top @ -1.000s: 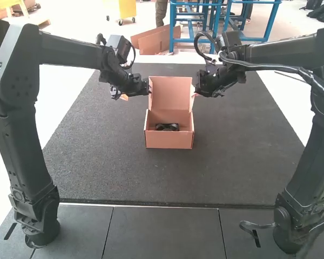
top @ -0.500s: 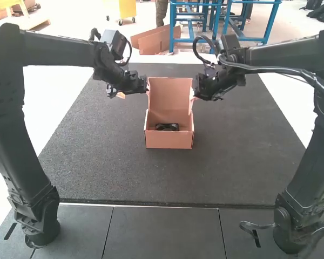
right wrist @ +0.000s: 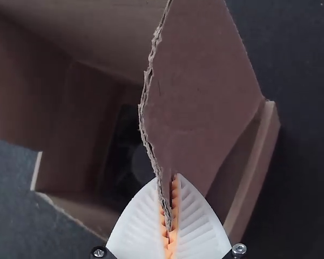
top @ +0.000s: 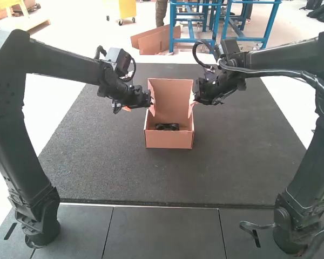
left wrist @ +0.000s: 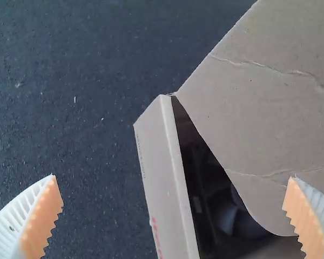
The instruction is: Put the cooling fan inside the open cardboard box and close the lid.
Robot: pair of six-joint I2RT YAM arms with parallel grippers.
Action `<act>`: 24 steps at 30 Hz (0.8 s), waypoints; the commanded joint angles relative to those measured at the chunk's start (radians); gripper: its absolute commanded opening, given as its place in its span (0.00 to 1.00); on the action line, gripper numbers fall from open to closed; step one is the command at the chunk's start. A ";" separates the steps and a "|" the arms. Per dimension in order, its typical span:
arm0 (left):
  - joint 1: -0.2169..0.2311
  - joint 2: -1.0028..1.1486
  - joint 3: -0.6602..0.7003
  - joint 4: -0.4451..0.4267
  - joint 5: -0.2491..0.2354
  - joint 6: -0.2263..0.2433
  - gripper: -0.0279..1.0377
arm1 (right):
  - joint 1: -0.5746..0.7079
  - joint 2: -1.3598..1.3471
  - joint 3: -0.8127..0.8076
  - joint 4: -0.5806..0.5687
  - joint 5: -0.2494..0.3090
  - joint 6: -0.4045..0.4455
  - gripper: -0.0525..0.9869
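The open cardboard box [top: 169, 137] stands mid-mat with its lid [top: 170, 95] upright at the back. The black cooling fan [top: 167, 127] lies inside on the box floor; the wrist views show it as a dark shape, fan [left wrist: 218, 213] and fan [right wrist: 128, 156]. My left gripper [top: 144, 102] is open beside the lid's left flap [left wrist: 259, 108], its fingers [left wrist: 36, 221] straddling the box's left wall [left wrist: 161, 172]. My right gripper [top: 196, 99] is shut on the edge of the lid's right side flap [right wrist: 205, 102], pinched between the ribbed pads [right wrist: 175, 208].
The box sits on a dark mat [top: 97, 162] with free room on all sides. Light floor borders the mat at left and right. Flat cardboard [top: 154, 39] and blue frames [top: 205, 21] stand beyond the mat's far edge.
My left gripper has come down slightly, closer to the lid's left flap. The right gripper has kept its hold on the right flap, shifting only slightly.
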 commanded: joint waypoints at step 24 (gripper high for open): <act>-0.005 -0.038 -0.046 -0.090 -0.013 0.008 0.94 | 0.081 -0.099 -0.160 0.011 0.017 -0.058 0.06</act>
